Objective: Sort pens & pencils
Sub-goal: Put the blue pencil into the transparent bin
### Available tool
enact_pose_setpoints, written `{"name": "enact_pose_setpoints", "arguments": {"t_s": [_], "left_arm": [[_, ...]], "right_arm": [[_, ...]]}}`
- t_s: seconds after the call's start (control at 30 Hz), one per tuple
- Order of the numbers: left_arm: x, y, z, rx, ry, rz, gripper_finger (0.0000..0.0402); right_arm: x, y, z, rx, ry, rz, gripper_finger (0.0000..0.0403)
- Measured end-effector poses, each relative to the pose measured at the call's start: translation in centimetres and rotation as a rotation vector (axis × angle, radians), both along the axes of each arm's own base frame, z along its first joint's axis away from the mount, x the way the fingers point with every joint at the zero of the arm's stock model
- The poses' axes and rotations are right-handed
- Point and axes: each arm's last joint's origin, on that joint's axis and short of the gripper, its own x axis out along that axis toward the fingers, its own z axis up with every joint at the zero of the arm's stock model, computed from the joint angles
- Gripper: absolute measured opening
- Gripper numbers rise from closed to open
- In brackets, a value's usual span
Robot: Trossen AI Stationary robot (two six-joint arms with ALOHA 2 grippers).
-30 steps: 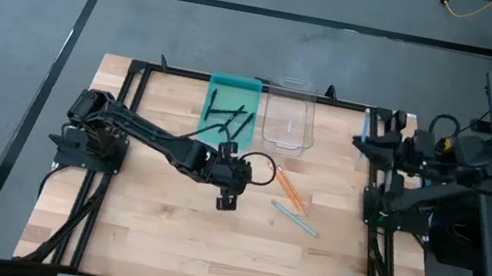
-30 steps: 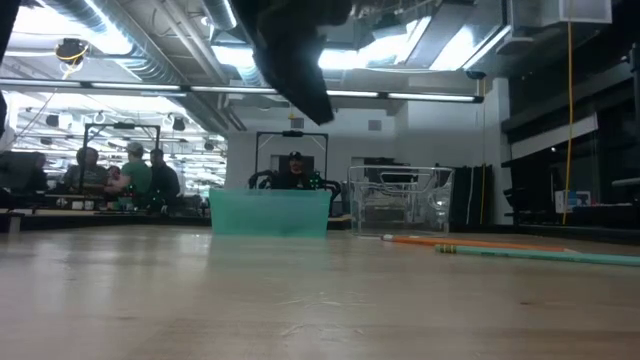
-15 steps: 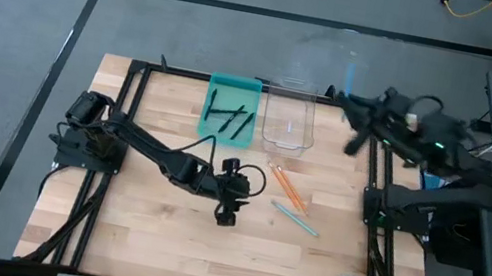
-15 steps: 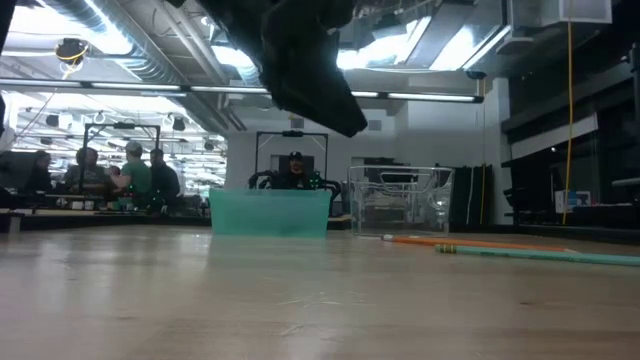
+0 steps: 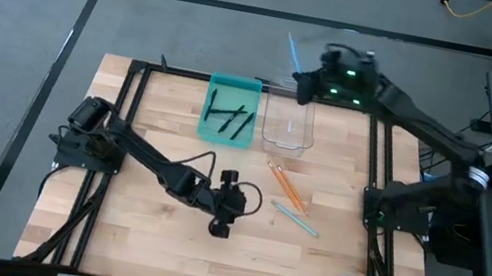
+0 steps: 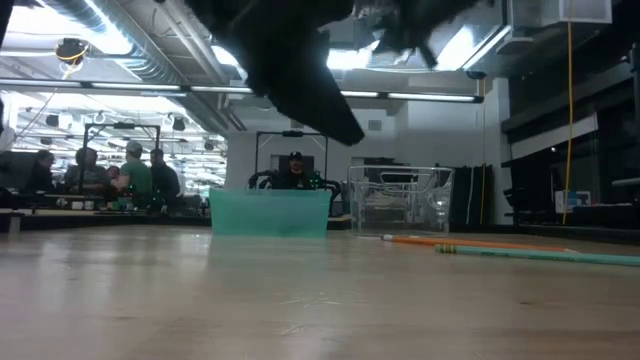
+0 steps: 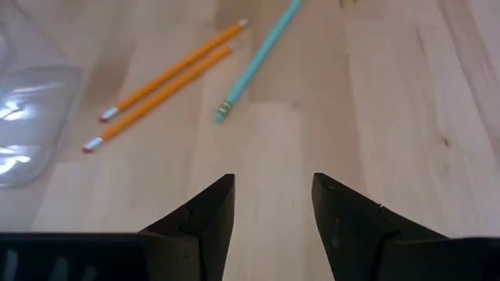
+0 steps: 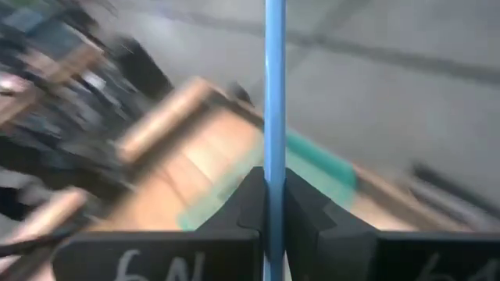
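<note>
A: Swung over since half a second back — your right gripper (image 5: 300, 74) has left the table's 3 o'clock edge and now sits at 12, over the clear bin (image 5: 289, 123), fingers clamped on a blue pencil (image 8: 274, 101) that sticks up past them.

B: And your left?

A: Left gripper (image 7: 271, 204) has slid toward 6 o'clock, mid-table, above bare wood. Fingers apart, nothing between them.

B: Pencils left on the table?

A: Three. Two orange pencils (image 5: 286, 187) lie side by side at the table's centre, a second blue one (image 5: 297, 218) just beside them toward 5 o'clock. All three lie at 2 o'clock from your left gripper.

B: Pens?

A: Black pens (image 5: 230, 116) lie in the green tray (image 5: 207, 131), at 9 o'clock of the clear bin.
</note>
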Motion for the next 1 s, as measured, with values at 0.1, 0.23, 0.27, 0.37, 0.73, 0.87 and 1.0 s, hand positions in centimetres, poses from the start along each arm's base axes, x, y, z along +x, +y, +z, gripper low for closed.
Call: {"name": "enact_pose_setpoints", "arguments": {"t_s": [0.1, 0.23, 0.27, 0.37, 0.73, 0.87, 1.0], "left_arm": [[-0.2, -0.6, -0.6, 0.009, 0.030, -0.017, 0.0165], [-0.6, -0.8, -0.9, 0.018, 0.071, -0.022, 0.0165], [-0.6, -0.8, -1.0, 0.017, 0.074, -0.020, 0.0165], [-0.6, -0.5, -1.0, 0.023, 0.082, -0.017, 0.0165], [-0.3, 0.8, -1.0, 0.012, 0.093, 0.034, 0.0165], [-0.2, 1.0, -1.0, 0.010, 0.093, 0.039, 0.0165], [-0.2, 1.1, -1.0, 0.006, 0.093, 0.044, 0.0165]], "right_arm": [[0.9, -2.1, -3.4, 0.098, 0.127, -0.053, 0.0023], [1.7, -3.8, -7.7, 0.202, 0.264, -0.093, 0.0023], [1.8, -4.0, -8.5, 0.221, 0.284, -0.101, 0.0023], [1.9, -4.4, -10.3, 0.290, 0.307, -0.139, 0.0023], [1.1, -3.8, -14.9, 0.407, 0.414, -0.204, 0.0023], [0.7, -3.5, -15.9, 0.418, 0.439, -0.198, 0.0031], [0.6, -3.5, -16.4, 0.412, 0.431, -0.201, 0.0079]]}}
